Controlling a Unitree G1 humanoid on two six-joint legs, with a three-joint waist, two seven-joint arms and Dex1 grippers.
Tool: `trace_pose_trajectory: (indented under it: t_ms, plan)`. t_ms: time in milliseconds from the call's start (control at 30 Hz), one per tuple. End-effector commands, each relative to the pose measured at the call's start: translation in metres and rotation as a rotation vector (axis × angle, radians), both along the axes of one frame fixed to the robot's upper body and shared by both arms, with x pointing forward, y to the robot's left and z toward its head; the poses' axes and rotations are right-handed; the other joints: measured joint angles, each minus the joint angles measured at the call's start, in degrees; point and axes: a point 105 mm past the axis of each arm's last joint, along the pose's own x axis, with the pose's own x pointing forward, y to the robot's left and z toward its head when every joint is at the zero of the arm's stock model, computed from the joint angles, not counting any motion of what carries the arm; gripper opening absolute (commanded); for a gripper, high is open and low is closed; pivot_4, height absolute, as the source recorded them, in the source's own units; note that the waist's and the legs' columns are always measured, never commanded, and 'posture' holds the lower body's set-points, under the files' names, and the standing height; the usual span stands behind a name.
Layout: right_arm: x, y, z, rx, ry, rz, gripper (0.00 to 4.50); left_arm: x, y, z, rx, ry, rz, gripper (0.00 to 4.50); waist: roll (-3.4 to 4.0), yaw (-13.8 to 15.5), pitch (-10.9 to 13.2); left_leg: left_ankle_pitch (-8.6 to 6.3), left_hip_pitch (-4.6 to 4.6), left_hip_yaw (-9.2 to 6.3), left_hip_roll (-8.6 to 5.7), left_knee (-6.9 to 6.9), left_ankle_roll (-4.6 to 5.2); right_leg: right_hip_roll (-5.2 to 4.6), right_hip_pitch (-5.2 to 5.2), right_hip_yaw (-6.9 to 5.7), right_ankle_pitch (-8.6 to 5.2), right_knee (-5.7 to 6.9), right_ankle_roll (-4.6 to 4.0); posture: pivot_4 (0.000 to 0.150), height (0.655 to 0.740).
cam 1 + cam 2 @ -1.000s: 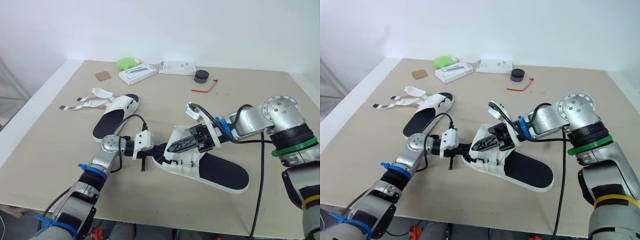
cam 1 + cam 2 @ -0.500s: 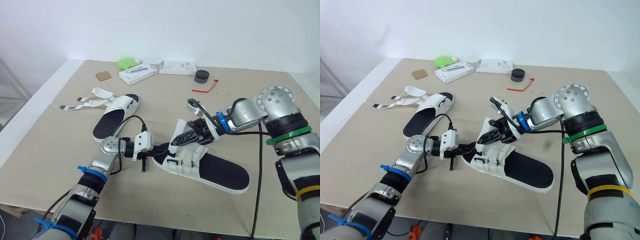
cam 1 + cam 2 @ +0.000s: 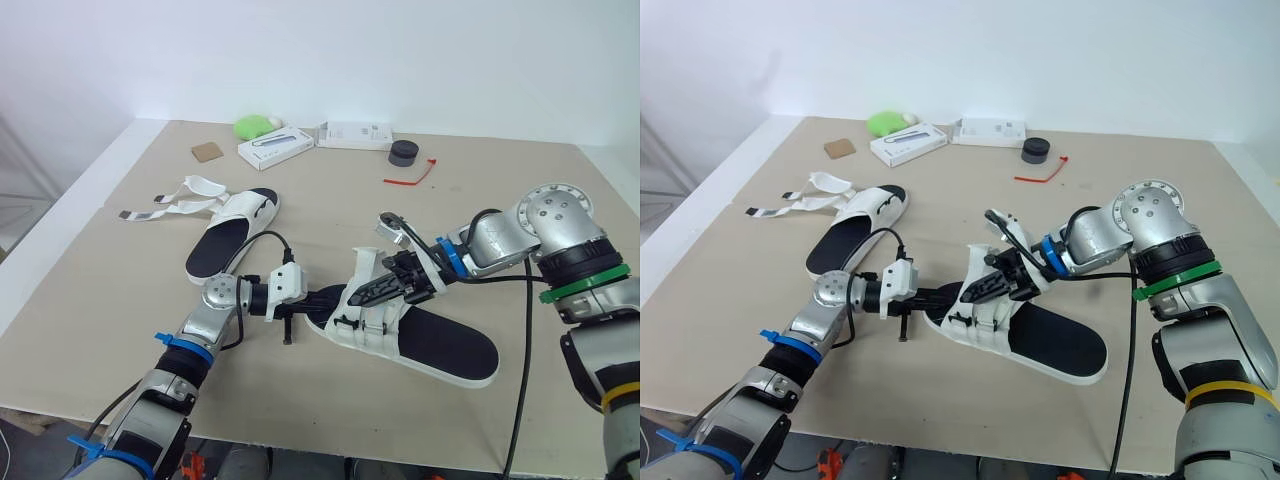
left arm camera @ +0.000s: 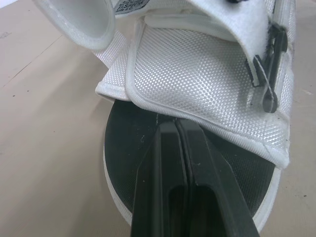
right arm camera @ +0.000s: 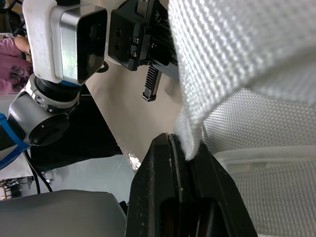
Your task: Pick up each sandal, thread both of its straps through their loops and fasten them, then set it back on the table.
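Two sandals are on the table [image 3: 120,300]. The near sandal [image 3: 440,345], with its white woven upper [image 4: 197,64] and black footbed [image 4: 128,138], lies under both sets of fingers. The far sandal [image 3: 235,235] lies well beyond them, straps loose. In the last half second the right gripper [image 5: 180,143], pinching the strap [image 3: 362,262], has dropped toward the upper, probably to fasten it. The left gripper [image 4: 175,123] is closed, tips on the footbed at the upper's edge.

Left pincer [image 4: 176,123] — black fingers pressed together, lying along the dark footbed of the sandal [image 4: 123,148], tips at the edge of its white woven strap [image 4: 197,69]. Black loop [image 4: 269,69] on that strap. Tan worktop [image 4: 44,128] beside.
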Motion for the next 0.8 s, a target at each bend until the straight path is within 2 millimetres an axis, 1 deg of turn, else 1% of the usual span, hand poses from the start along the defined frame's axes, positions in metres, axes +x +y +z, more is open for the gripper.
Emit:
trace_pose_trajectory:
  t_ms: [33,167,300,433,500,600,700,800]
  plan:
    - [-0.001,0.006,0.015,0.038,-0.025,0.027,0.04,-0.011,0.007,-0.050,0.149,0.157,0.023,0.00,0.00,0.0,0.0,0.00,0.00,0.00,0.00,0.00,0.00,0.00,0.00,0.00,0.00,0.00,0.00,0.150,0.7400]
    - [0.002,0.011,0.022,0.054,-0.035,0.033,0.04,-0.012,0.006,-0.051,0.147,0.159,0.023,0.00,0.01,0.0,0.0,0.00,0.00,0.00,0.00,0.00,0.00,0.00,-0.01,0.00,0.00,0.00,-0.01,0.150,0.7400]
    - [-0.002,0.015,0.026,0.065,-0.030,0.066,0.04,-0.013,0.005,-0.052,0.142,0.163,0.027,0.00,0.00,0.0,0.0,0.00,0.00,-0.01,-0.01,0.00,0.00,-0.01,0.01,-0.01,0.00,0.00,0.01,0.150,0.7400]
    - [-0.009,0.013,0.017,0.044,-0.002,0.088,0.04,-0.013,0.005,-0.053,0.137,0.166,0.035,0.00,0.01,0.0,0.0,0.00,-0.01,-0.02,-0.02,0.00,0.00,-0.03,0.01,-0.01,-0.01,0.00,0.01,0.150,0.7400]
    - [-0.010,0.011,0.011,0.026,0.006,0.082,0.04,-0.014,0.005,-0.053,0.135,0.168,0.038,0.00,0.01,0.0,0.0,0.00,-0.01,-0.02,-0.02,0.00,0.00,-0.03,0.01,-0.01,-0.01,0.00,0.01,0.150,0.7400]
    - [-0.002,0.009,0.009,0.012,0.006,0.044,0.04,-0.014,0.005,-0.054,0.134,0.170,0.039,0.00,0.01,0.0,0.0,0.00,-0.02,-0.02,-0.02,0.00,0.00,-0.06,0.02,-0.01,-0.02,0.00,0.03,0.150,0.7400]
    - [0.007,0.013,0.020,0.035,-0.015,0.021,0.04,-0.015,0.005,-0.055,0.134,0.172,0.039,0.00,0.02,0.0,0.0,0.01,-0.02,-0.01,0.00,0.00,0.01,-0.06,0.00,-0.04,0.00,0.00,0.00,0.150,0.7400]
    - [0.011,0.015,0.026,0.045,-0.025,0.016,0.04,-0.016,0.005,-0.055,0.134,0.173,0.039,0.00,0.05,0.0,0.0,0.01,-0.02,0.00,-0.01,0.00,0.02,-0.05,0.00,-0.04,0.01,0.00,-0.02,0.150,0.7400]
